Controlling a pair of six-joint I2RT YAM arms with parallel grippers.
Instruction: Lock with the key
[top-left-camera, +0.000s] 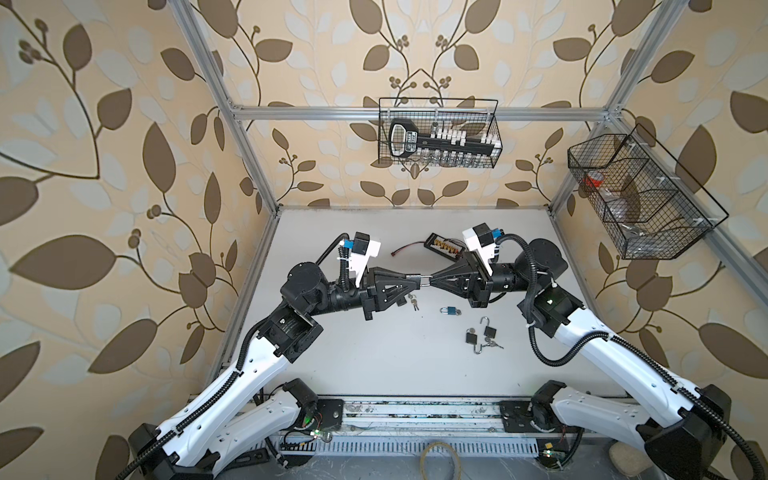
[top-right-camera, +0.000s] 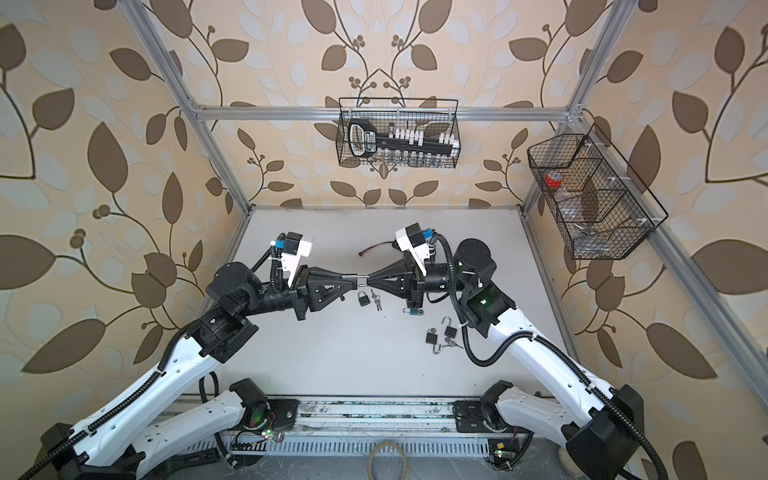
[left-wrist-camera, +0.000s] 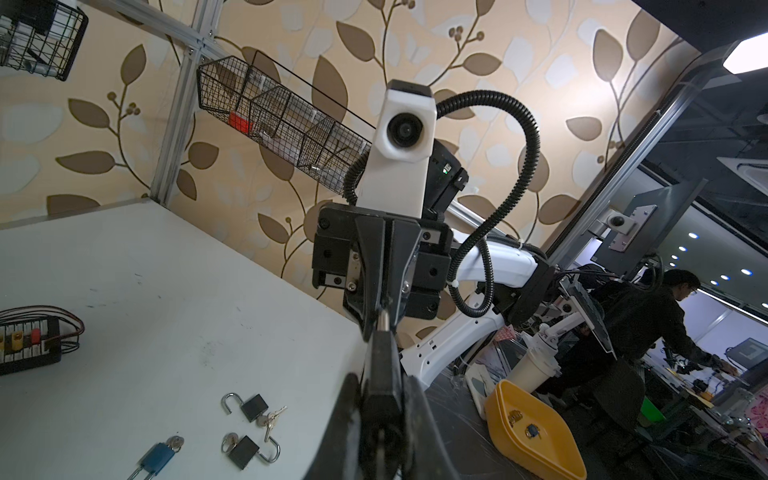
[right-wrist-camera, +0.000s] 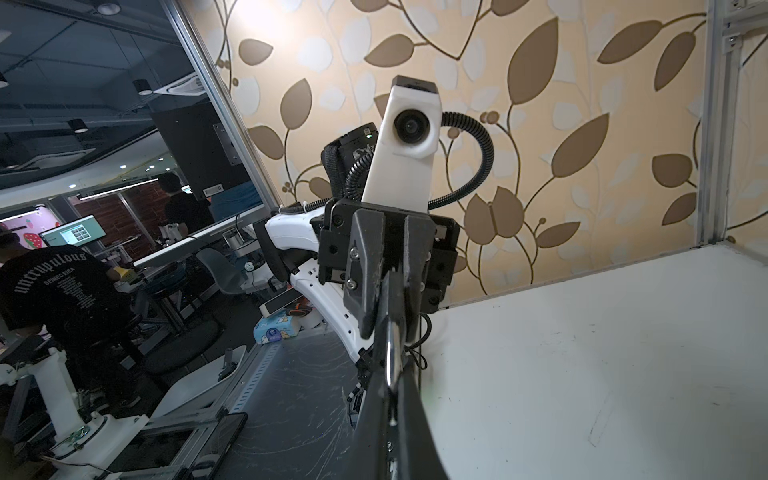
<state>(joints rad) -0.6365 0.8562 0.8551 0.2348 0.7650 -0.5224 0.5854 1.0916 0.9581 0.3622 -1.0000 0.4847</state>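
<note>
**Two robot arms meet tip to tip** above the white table (top-left-camera: 374, 365) at the centre of both top views, sharing one small padlock (left-wrist-camera: 380, 370) between them. The left gripper (top-left-camera: 415, 279) is clenched on the lock's dark body. The right gripper (top-left-camera: 434, 281), squeezed fully together, pinches the silver shackle (right-wrist-camera: 390, 353). This split appears meant to let one arm brace the lock while the other pushes the bar home or tugs to test it. Holding the lock off the table keeps both of its ends within reach.

Whether a key sits in this lock cannot be told, since the wrist views show the body edge-on. Loose keys (top-right-camera: 376, 301) lie on the table just below the meeting point, beside another black padlock (top-right-camera: 363, 298). A blue padlock (top-left-camera: 451, 311) rests a little to the lower right of centre. Two black padlocks (top-left-camera: 471, 336) with shackles swung open lie further toward the lower right, with a second set of keys (top-left-camera: 495, 344) next to them.

Judging by the grip, the shackle step is in hand and the turning of a key is not yet done. The thin bar slipping from the right fingertips looks like the main risk.
</note>
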